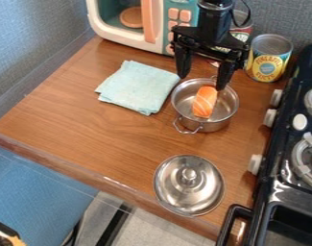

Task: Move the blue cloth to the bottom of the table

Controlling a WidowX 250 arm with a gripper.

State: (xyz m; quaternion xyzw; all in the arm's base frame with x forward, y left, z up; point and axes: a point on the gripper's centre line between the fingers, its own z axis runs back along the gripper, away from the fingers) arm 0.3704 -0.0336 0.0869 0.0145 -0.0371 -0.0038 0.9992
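a small steel pot (216,126) holds a salmon piece (204,102); the gripper (201,82) hangs near its far rim, fingers spread. the folded blue cloth (138,87) lies beside the pot.

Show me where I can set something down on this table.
The widest bare patch of table lies between the cloth, the lid and the near edge; a smaller one separates pot and lid. It's crowded at the far side: toy microwave, cans, pot, and gripper overhead.
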